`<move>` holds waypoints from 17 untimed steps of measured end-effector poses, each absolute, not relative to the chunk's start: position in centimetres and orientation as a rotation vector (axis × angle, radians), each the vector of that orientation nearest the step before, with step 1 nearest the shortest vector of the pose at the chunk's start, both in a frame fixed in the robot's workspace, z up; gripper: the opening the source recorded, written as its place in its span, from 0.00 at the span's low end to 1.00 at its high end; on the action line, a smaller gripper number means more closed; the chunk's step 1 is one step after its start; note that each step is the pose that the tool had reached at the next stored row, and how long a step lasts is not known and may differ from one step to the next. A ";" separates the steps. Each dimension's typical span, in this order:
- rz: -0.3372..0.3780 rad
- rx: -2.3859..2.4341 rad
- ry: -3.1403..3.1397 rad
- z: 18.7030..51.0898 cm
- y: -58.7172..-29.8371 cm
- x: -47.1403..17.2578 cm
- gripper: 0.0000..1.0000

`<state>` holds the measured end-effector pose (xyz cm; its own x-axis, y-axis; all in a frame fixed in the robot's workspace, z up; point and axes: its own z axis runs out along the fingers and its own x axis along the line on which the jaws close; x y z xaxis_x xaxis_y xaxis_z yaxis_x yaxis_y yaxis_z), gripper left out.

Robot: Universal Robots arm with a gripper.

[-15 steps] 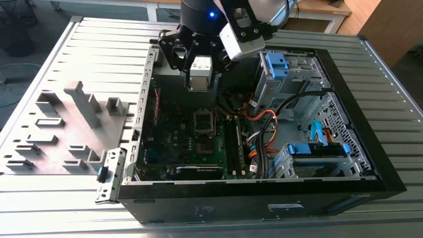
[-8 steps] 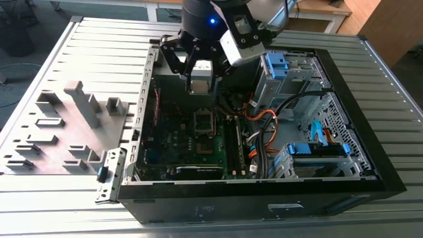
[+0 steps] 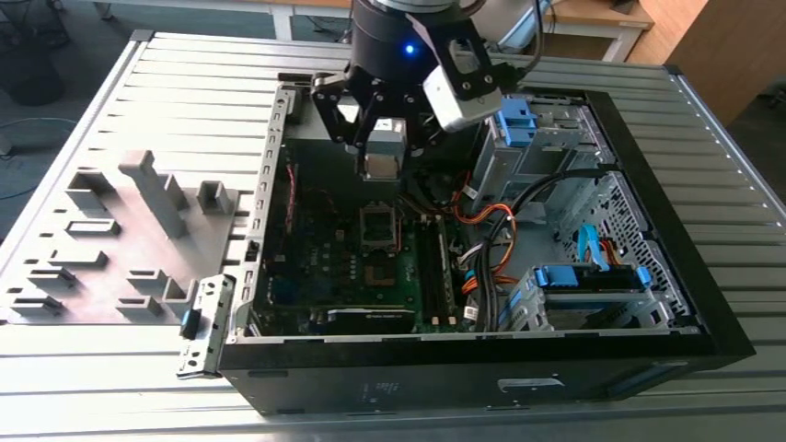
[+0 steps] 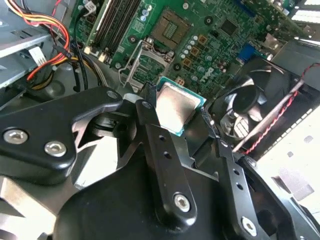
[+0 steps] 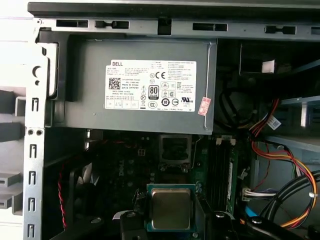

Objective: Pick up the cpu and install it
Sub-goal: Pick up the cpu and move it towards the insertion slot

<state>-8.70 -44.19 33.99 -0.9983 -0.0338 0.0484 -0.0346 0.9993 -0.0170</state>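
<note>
Nearest the lens in the second wrist view: black links and bolts of the pincer [image 4: 179,107], pinching the cpu [image 4: 175,114] by two opposite edges, silver-grey top toward the camera, green rim showing round it. Held in the air above the motherboard [image 4: 215,45], touching nothing else. Beyond it, the bare socket [image 4: 170,28] with a metal retention frame [image 4: 145,60] just beside; next to that, memory slots [image 4: 117,22] and a bundle of orange, yellow and black cables [image 4: 45,30]. On the cpu's other side, a black fan [image 4: 245,102] with a red-and-black twisted lead.

In the first wrist view, the cpu [image 5: 171,208] flat and level between the black fingers [image 5: 132,225], socket [image 5: 175,150] beyond it, grey power supply [image 5: 145,85] with a white label past that.

In the exterior view, pincer [image 3: 381,152] poised over the open computer case [image 3: 491,378], cpu [image 3: 379,167] hanging above the socket [image 3: 378,227], well apart from it. Case lying on its side on a slatted metal tabletop [image 3: 98,387]; grey fixture tray [image 3: 123,239] at the exterior view's left.
</note>
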 end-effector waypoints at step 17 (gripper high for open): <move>0.030 0.053 -3.137 33.1 -44.3 -8.7 0.47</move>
<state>-8.71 -44.33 33.05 -0.9994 -0.0338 0.0046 -0.0338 0.9992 -0.0189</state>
